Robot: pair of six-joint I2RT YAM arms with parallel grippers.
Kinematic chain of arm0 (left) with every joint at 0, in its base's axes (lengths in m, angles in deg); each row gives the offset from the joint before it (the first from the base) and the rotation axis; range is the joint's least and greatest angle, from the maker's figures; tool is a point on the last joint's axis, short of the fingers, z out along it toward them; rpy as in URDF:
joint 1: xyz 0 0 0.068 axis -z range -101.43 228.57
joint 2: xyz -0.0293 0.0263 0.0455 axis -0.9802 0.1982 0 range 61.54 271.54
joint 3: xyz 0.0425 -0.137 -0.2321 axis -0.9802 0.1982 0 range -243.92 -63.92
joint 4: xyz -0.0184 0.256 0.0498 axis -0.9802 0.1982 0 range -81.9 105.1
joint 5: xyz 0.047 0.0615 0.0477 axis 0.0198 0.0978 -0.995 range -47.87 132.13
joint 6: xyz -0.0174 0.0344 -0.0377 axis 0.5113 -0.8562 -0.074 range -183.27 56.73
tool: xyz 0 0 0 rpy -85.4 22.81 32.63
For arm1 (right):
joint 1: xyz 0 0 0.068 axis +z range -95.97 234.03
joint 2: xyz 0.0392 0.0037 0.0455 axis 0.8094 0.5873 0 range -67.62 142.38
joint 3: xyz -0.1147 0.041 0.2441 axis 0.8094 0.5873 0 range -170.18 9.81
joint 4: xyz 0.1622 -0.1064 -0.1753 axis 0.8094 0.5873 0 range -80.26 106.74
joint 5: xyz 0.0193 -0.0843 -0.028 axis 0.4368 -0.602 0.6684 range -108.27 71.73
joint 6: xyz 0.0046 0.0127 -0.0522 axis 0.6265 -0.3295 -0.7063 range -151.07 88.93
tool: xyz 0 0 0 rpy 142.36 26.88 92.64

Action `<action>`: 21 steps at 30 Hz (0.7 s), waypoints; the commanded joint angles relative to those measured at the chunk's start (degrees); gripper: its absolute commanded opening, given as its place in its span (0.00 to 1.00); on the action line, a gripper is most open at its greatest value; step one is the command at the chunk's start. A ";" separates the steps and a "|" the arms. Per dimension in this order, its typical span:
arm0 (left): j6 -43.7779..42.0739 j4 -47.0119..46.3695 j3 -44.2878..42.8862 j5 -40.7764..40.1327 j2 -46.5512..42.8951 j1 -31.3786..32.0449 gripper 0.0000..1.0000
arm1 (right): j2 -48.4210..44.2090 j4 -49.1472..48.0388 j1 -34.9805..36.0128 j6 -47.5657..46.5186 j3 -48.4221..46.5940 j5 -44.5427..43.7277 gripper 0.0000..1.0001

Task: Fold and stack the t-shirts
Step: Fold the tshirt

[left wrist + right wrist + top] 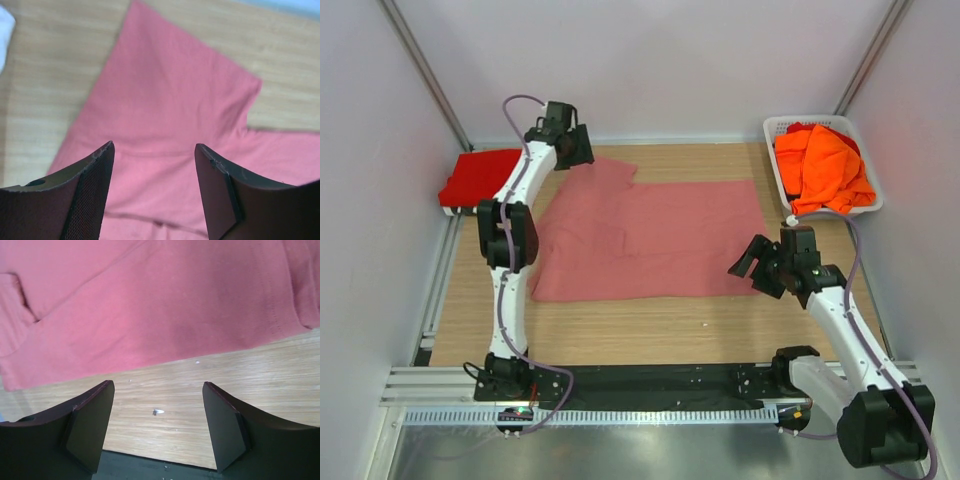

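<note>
Top view: red shirt point(478, 176) is lying folded at ten o'clock; pink shirt point(650, 240) and orange shirts point(825, 165) are waiting; left gripper point(582, 145) and right gripper point(748, 265) are gaping, empty.

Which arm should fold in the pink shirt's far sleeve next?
Left. The left gripper, open, is right above that sleeve; the right gripper is by the opposite corner of the pink t-shirt, over table.

Dusty rose-pink t-shirt point(650, 240): plain, mid-table. Bright red t-shirt point(480, 178): plain, far left corner. Bright orange t-shirts point(825, 165): plain, in white lattice basket point(772, 140), far right corner. Table point(660, 325): pale wood grain; black strip point(660, 380) along near edge. Arms point(508, 300): white, joints black.
</note>
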 commanded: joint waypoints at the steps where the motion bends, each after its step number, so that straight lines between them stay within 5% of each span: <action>1: 3.44 -12.34 -2.08 9.96 2.82 -2.98 0.67 | -3.72 1.14 0.33 -2.24 -1.43 5.98 0.78; 10: 11.45 -17.45 -23.34 14.81 21.80 -6.58 0.75 | -11.28 3.25 0.50 -1.63 -1.52 10.40 0.79; 21: 19.79 -23.42 -21.87 20.42 28.93 -8.34 0.74 | -11.99 5.98 0.50 -1.63 -3.89 11.45 0.80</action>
